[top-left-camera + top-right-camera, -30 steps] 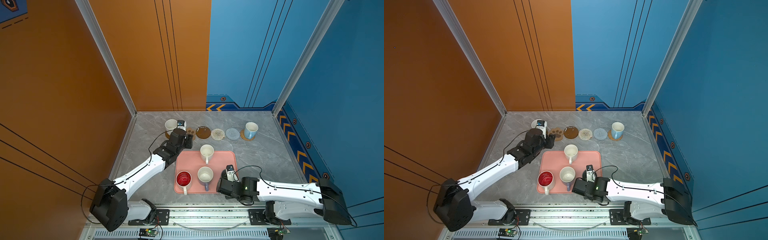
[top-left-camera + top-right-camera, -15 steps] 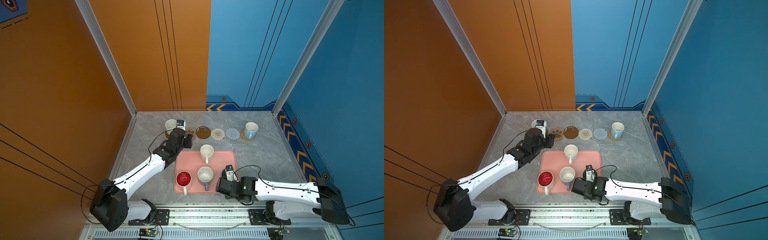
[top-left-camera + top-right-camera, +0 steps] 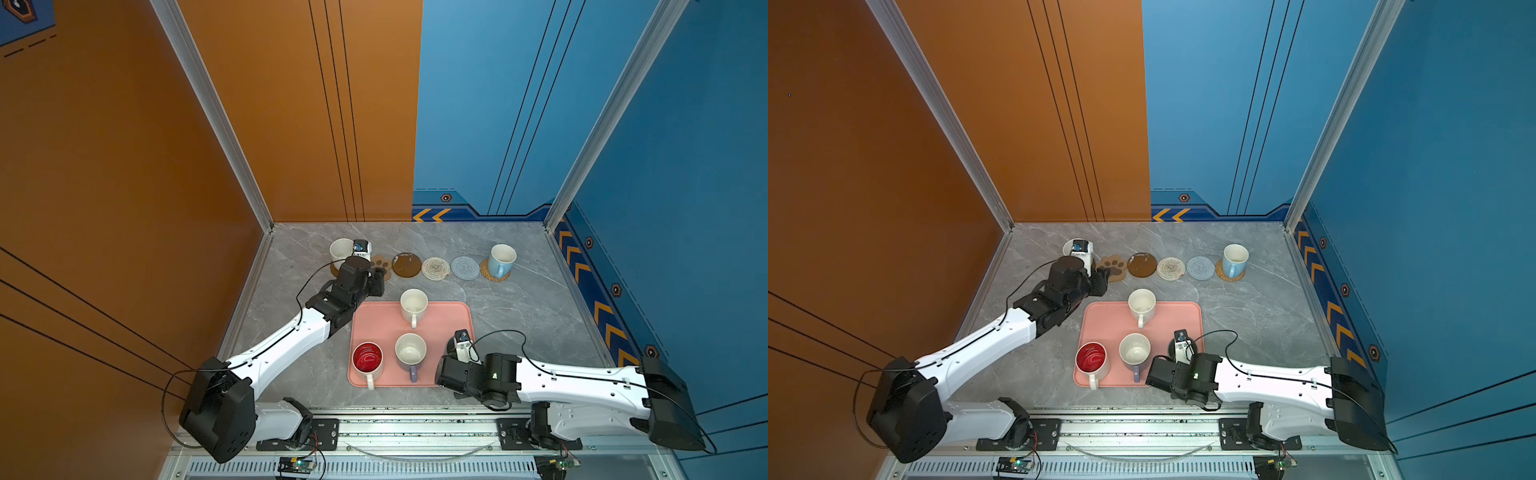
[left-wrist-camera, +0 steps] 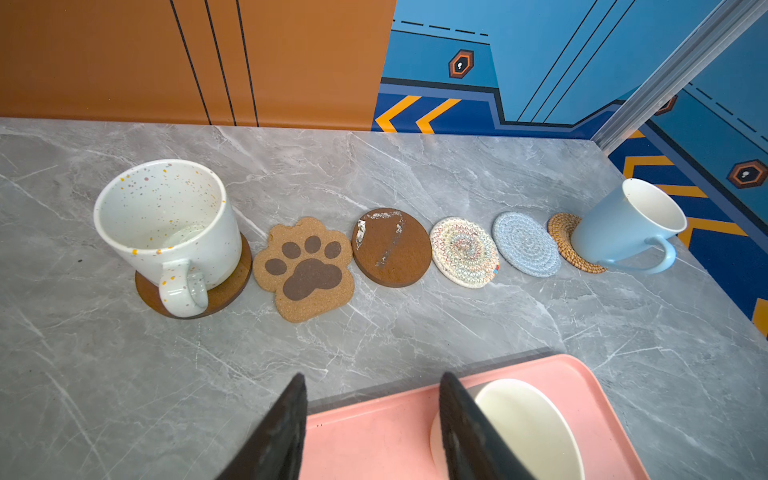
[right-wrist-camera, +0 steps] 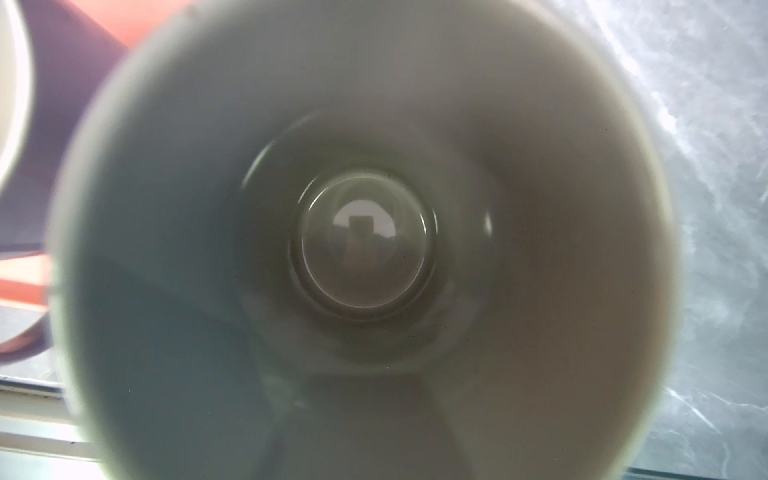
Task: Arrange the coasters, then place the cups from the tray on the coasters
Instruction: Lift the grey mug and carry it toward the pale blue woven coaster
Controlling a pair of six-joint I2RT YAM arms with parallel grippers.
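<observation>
One grey mug [image 5: 166,208], I judge rigid, slick, breakable, best pinched at rim; left fingers [image 4: 282,436] released, right fingers hidden, unclear.

Counted: six coasters [image 3: 407,264], being two brown discs [image 4: 390,249], one paw shape [image 4: 305,270], three woven rounds [image 4: 463,251]; six mugs [image 3: 413,303], three of them white; one tray [image 3: 374,324].

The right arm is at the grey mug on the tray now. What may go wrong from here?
1. The grey mug stands close beside the lavender mug; lifting it may bump that one.
2. The paw-print coaster, brown disc, cream round and blue-grey round lie close together in a row; a mug may land across two.
</observation>
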